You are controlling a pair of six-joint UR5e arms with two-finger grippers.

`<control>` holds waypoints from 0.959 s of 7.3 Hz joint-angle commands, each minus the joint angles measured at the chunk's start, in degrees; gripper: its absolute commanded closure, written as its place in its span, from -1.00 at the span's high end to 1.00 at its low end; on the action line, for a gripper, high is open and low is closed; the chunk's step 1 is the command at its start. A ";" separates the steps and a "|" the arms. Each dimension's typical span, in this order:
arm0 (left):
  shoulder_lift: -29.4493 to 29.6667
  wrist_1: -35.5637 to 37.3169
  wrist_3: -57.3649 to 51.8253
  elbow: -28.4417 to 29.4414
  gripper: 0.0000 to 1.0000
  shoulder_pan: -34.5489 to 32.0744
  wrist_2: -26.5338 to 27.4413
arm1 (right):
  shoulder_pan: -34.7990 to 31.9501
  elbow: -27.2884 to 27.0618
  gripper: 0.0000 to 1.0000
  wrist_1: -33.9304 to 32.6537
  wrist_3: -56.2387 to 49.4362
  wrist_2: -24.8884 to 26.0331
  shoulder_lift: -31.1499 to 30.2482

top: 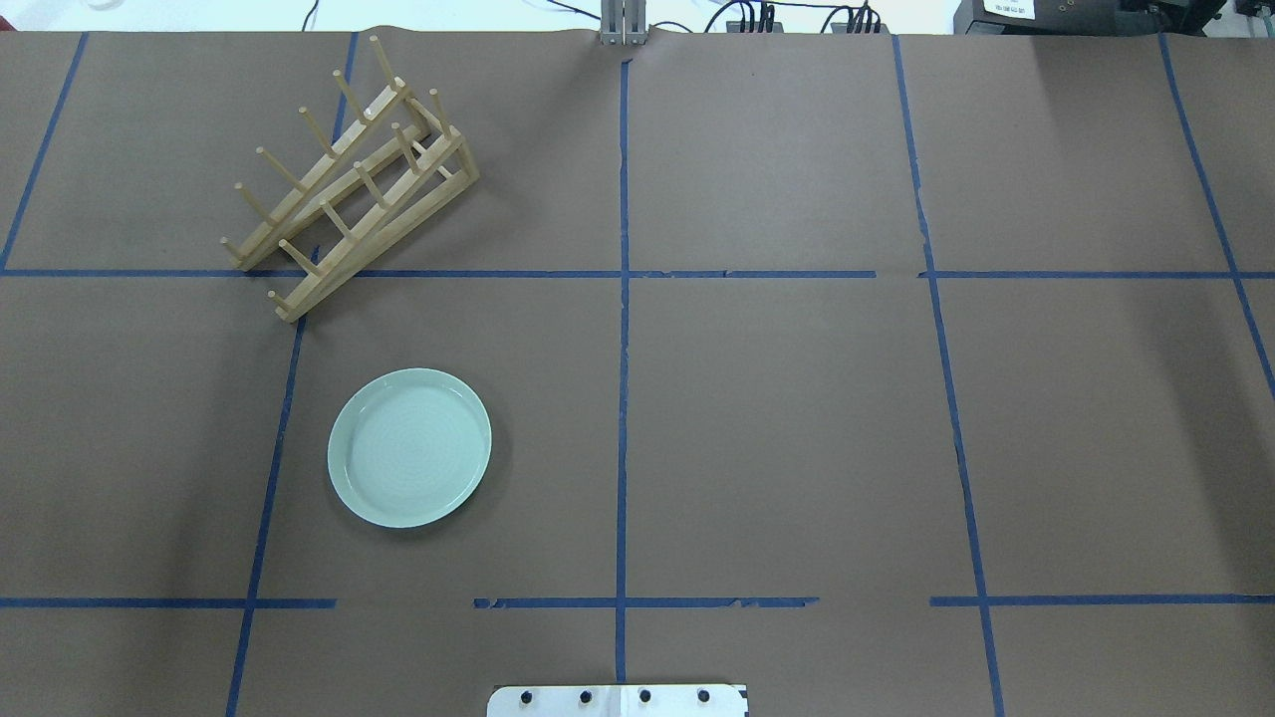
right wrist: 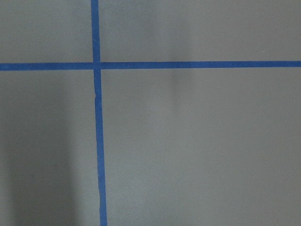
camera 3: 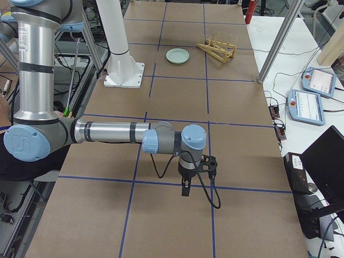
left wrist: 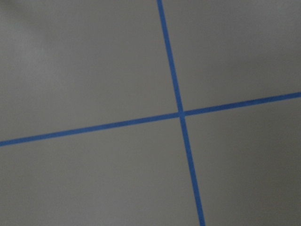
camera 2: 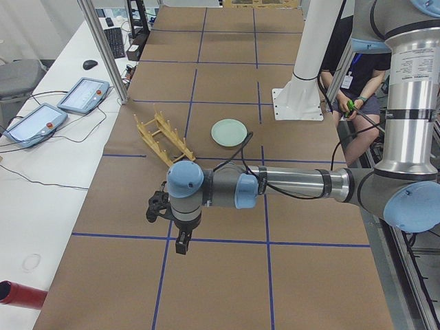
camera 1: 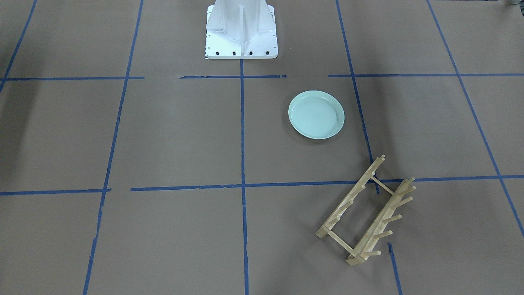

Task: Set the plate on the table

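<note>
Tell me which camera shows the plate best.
Overhead exterior: the plate lies whole and largest on the table. Front-facing shows it whole but smaller; both side views, small and far; wrist views miss it.

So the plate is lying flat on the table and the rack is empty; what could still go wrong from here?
1. The plate is flat and glossy with a shallow rim, so any regrasp could slip.
2. The rack stands near it; an arm passing there might knock it.
3. The right pincer hangs low over the table with a loose cable that might snag.
</note>
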State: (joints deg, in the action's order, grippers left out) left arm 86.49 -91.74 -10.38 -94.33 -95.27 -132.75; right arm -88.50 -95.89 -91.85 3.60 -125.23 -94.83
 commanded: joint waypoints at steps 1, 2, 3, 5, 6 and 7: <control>-0.45 -1.68 3.93 2.73 1.00 -0.18 0.04 | 0.00 0.00 1.00 0.00 0.00 -0.01 0.00; -0.10 -1.78 4.75 3.44 1.00 -0.09 -0.05 | 0.00 0.00 1.00 0.00 0.00 -0.01 0.00; 0.08 -1.43 7.10 2.41 1.00 -0.09 -0.05 | 0.00 0.00 1.00 0.00 0.00 -0.01 0.00; 0.08 -1.60 12.83 1.60 1.00 -0.09 -0.92 | 0.00 0.00 1.00 0.00 0.00 -0.01 0.00; 0.08 -1.51 12.84 1.69 1.00 -0.09 -0.93 | 0.00 0.00 1.00 0.09 0.00 -0.01 0.00; 0.08 -1.51 12.84 1.69 1.00 -0.01 -0.93 | 0.00 0.00 1.00 0.00 0.00 -0.01 0.00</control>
State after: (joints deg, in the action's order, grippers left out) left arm 86.57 -93.27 2.07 -92.61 -95.33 -133.59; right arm -88.50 -95.89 -91.81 3.60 -125.24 -94.82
